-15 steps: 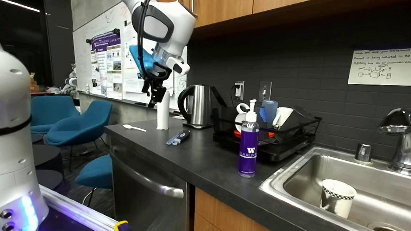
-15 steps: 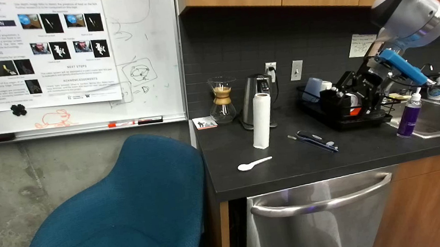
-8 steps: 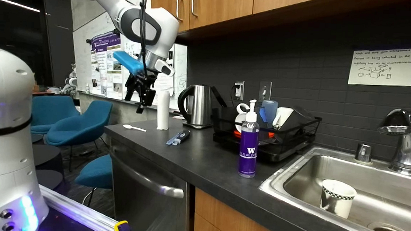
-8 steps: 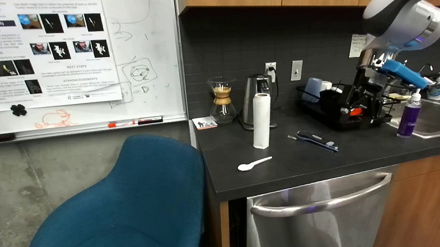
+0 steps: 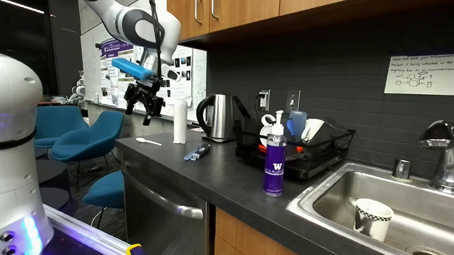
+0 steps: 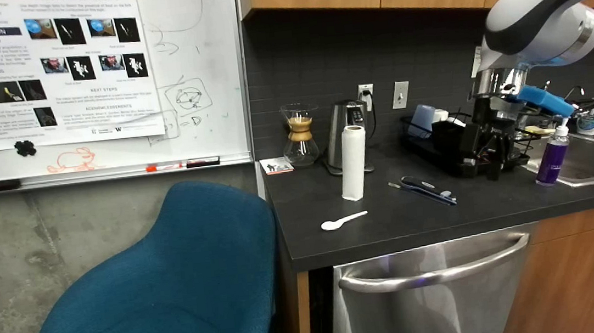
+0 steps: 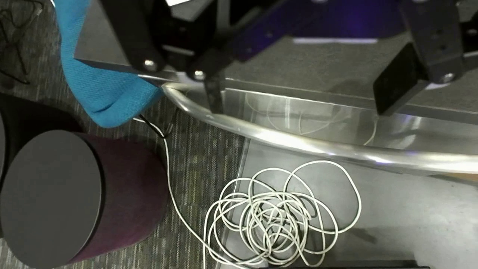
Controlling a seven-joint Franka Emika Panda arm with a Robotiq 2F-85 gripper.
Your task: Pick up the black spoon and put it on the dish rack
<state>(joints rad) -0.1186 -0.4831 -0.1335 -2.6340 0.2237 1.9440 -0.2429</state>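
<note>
Gripper [image 7: 298,106] pointing down, jaws spread wide, its 2 fingers [image 7: 397,82] above the front edge of the counter [image 7: 321,63] and the dishwasher handle [image 7: 276,137] in the wrist view. Left of it in an exterior view, on the counter: 1 white spoon [image 6: 332,225] lying flat, a black-and-blue implement [image 6: 425,190], 1 upright white roll [image 6: 354,166]; where the black spoon is, cannot tell. Beyond it, dish rack [image 6: 434,162] bearing a blue cup [image 6: 421,120], partly covered by the gripper, and farther back left, 1 steel kettle [image 6: 335,141].

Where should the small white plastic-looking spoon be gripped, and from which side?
Probably from above, pinching the slim handle mid-length across its width: the small white plastic-looking spoon lies flat on the dark grey countertop.
</note>
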